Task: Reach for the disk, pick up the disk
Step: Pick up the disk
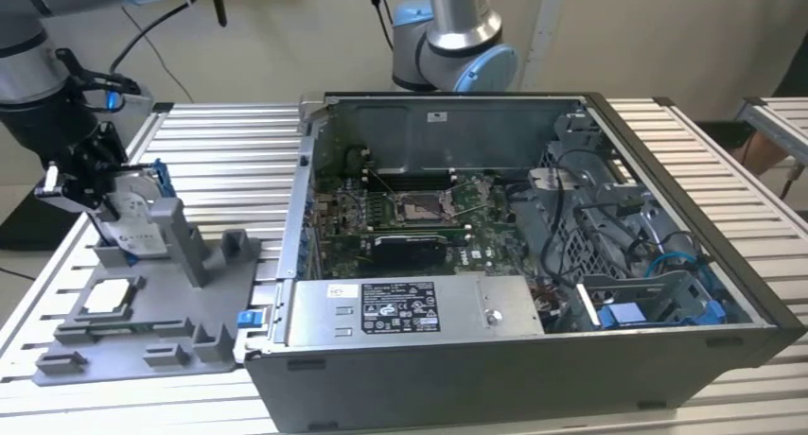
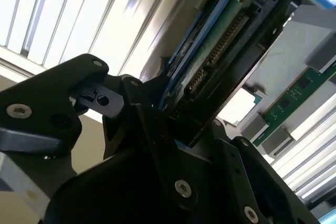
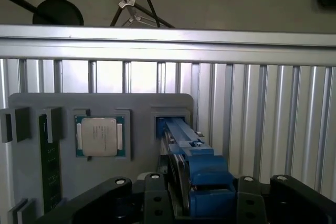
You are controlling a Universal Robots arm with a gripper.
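The disk stands on end in a slot of the grey fixture. Its lower end is seated in the fixture and its upper end is in my claw. I am clamped on it: in the first wrist view my black fingers lie against its two broad faces, with its blue-framed narrow edge between them. Its long axis runs from the fixture's plate up into my grip, close to upright. The face with the white label shows in the exterior view. The second wrist view shows the other face, with the green board and a row of connector contacts.

A tall grey post of the fixture rises just beside the disk, and a shorter one stands farther along the same side. Both are close to the disk's label face. The square chip lies flat in its own recess of the fixture, next to the disk's slot. Beyond it a green memory stick lies in a narrow channel. A small blue clip sits at the fixture's edge. Just past that edge stands the open computer case. The fixture and the case both rest on the slatted metal bench.
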